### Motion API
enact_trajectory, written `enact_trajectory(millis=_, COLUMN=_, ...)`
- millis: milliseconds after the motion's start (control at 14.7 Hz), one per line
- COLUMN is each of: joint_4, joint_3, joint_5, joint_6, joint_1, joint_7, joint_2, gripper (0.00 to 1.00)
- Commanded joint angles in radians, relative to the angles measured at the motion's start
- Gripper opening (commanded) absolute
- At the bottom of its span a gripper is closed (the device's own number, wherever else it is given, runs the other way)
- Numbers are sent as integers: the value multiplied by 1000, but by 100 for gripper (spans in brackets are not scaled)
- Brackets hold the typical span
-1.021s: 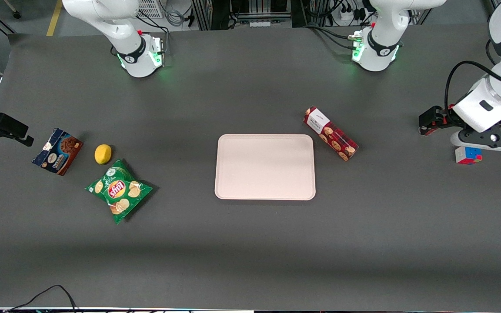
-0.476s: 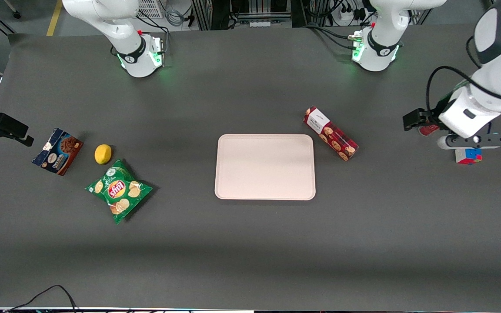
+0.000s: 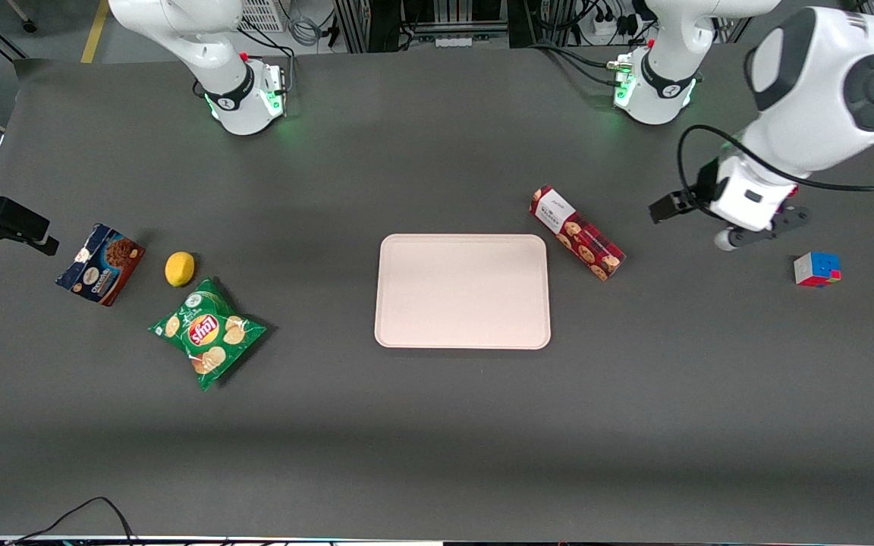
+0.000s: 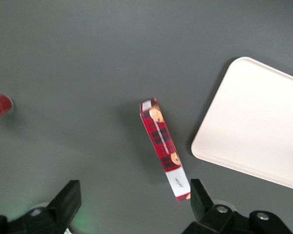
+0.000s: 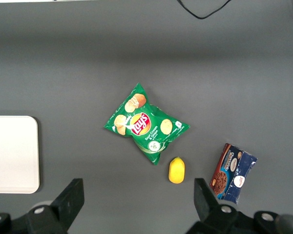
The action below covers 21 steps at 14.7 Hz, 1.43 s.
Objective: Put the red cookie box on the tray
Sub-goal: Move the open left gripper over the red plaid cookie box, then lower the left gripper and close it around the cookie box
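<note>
While hovering above the table toward the working arm's end, well apart from the red cookie box (image 3: 578,233), holding the gripper (image 4: 132,207) spread wide and empty. Lying flat just off the tray (image 3: 462,291) at its 2 o'clock corner. Judging the carton light, stiff, crushable; pinching across the slim mid-length.
</note>
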Motion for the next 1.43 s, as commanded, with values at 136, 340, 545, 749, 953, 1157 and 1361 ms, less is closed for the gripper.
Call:
enact_trajectory(millis=136, joint_4=-272, joint_3=-48, joint_5=-19, joint_6=265, joint_1=-32, joint_7=-97, joint_2=-105, gripper=100)
enact_trajectory(millis=340, joint_4=-378, joint_3=-78, joint_5=-19, joint_6=397, joint_1=-51, joint_7=-138, joint_2=-98, gripper=100)
enact_trajectory(millis=545, joint_4=-422, joint_3=-146, joint_5=-19, joint_6=468, joint_1=-68, joint_7=-262, joint_2=-64, gripper=100)
enact_trajectory(millis=749, joint_4=-433, joint_3=-193, joint_5=-19, joint_6=511, joint_1=-68, joint_7=-330, joint_2=-14, gripper=100)
enact_trajectory(millis=953, joint_4=-491, joint_3=-195, joint_5=-19, joint_6=655, joint_1=-68, joint_7=-330, joint_2=42, gripper=100)
enact_trajectory(millis=1157, joint_4=-519, joint_3=-198, joint_5=-19, joint_6=784, joint_1=-79, joint_7=-333, joint_2=110, gripper=100)
enact_trajectory(millis=1361, joint_4=-525, joint_3=-198, joint_5=-19, joint_6=844, joint_1=-123, joint_7=-401, joint_2=155, gripper=100)
